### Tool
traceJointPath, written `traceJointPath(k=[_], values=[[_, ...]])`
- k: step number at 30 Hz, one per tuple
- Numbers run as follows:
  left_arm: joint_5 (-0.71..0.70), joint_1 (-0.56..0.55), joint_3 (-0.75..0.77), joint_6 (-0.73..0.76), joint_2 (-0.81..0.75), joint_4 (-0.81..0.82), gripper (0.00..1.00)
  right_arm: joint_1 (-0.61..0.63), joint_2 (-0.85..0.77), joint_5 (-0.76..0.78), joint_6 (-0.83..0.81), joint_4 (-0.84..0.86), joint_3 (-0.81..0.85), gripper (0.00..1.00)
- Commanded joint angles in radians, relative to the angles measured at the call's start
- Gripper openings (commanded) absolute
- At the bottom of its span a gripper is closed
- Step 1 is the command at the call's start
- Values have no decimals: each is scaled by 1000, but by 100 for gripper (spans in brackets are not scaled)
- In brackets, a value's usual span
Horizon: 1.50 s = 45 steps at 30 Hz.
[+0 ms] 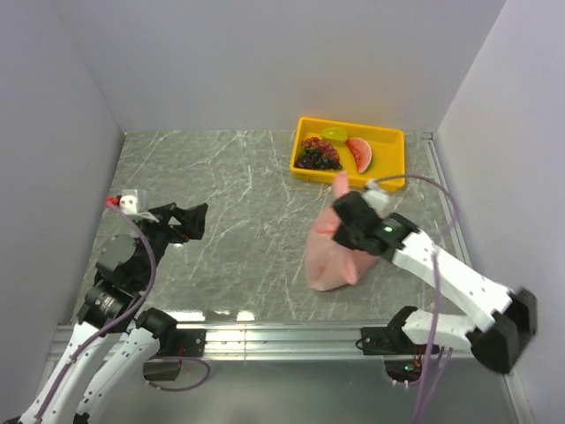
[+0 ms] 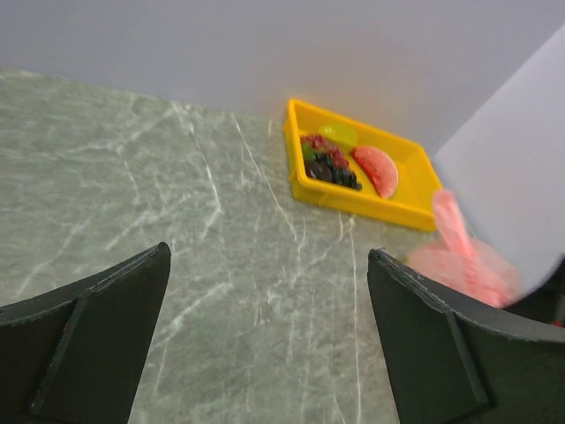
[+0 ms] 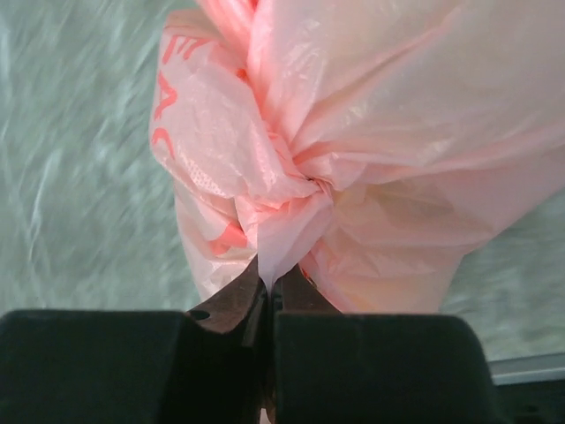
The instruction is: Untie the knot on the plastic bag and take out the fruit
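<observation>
The pink plastic bag (image 1: 331, 258) is held up right of centre, bulging and closed; it also shows at the right edge of the left wrist view (image 2: 466, 263). In the right wrist view the bag (image 3: 397, 132) fills the frame and its knot (image 3: 305, 190) is a twisted bunch at the middle. My right gripper (image 3: 272, 287) is shut on a handle end coming out of the knot; from above it (image 1: 346, 221) sits on top of the bag. My left gripper (image 1: 196, 215) is open and empty, far left of the bag, with its fingers (image 2: 433, 344) spread over bare table. The fruit in the bag is hidden.
A yellow tray (image 1: 390, 137) stands at the back right, just behind the bag, holding a dark grape bunch (image 1: 319, 155), a watermelon slice (image 1: 359, 155) and a green piece (image 1: 334, 133). Walls close in the table on the left, back and right.
</observation>
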Motion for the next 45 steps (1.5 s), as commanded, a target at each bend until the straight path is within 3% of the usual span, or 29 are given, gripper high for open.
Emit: traceJointPath(k=[1, 3, 4, 6, 7, 10, 12, 17, 21, 27, 30, 33, 34, 35, 36, 37, 38, 42, 45], values=[[116, 5, 28, -18, 71, 30, 99, 196, 161, 56, 107, 200, 148, 0], [173, 6, 42, -55, 128, 18, 99, 245, 278, 41, 86, 288, 231, 7], [191, 5, 60, -72, 149, -5, 99, 271, 318, 48, 75, 334, 269, 29], [223, 5, 77, -118, 209, -32, 99, 310, 434, 52, 32, 337, 402, 50], [255, 5, 93, -124, 228, -57, 99, 318, 462, 58, 12, 329, 443, 67], [283, 3, 123, -159, 300, -117, 99, 333, 496, 58, -86, 342, 526, 78], [313, 5, 131, -167, 344, -125, 99, 325, 462, 64, -175, 352, 514, 79], [414, 3, 137, -182, 453, -65, 99, 230, 308, -36, -356, 424, 353, 76], [520, -11, 208, -152, 646, -45, 99, 154, 228, -177, -451, 498, 174, 72], [475, -84, 317, -93, 861, -102, 97, 107, 200, -255, -534, 570, 28, 71], [459, -132, 329, -84, 930, -97, 84, 106, 229, -254, -534, 615, -28, 71], [409, -167, 324, -87, 984, -91, 41, 106, 258, -226, -523, 655, -65, 66], [398, -170, 323, -92, 993, -94, 11, 106, 266, -215, -522, 667, -71, 56], [402, -172, 320, -93, 998, -91, 1, 107, 275, -211, -520, 673, -77, 49], [398, -173, 314, -98, 998, -88, 1, 106, 277, -202, -517, 675, -88, 39], [387, -175, 308, -103, 989, -83, 1, 106, 275, -164, -508, 672, -92, 11], [346, -173, 298, -106, 978, -80, 1, 106, 261, -137, -502, 665, -103, 1], [132, -167, 262, -130, 856, -120, 1, 65, 169, -79, -481, 644, -162, 0], [16, -73, 208, -193, 753, -152, 0, -26, 42, -71, -425, 645, -259, 0]])
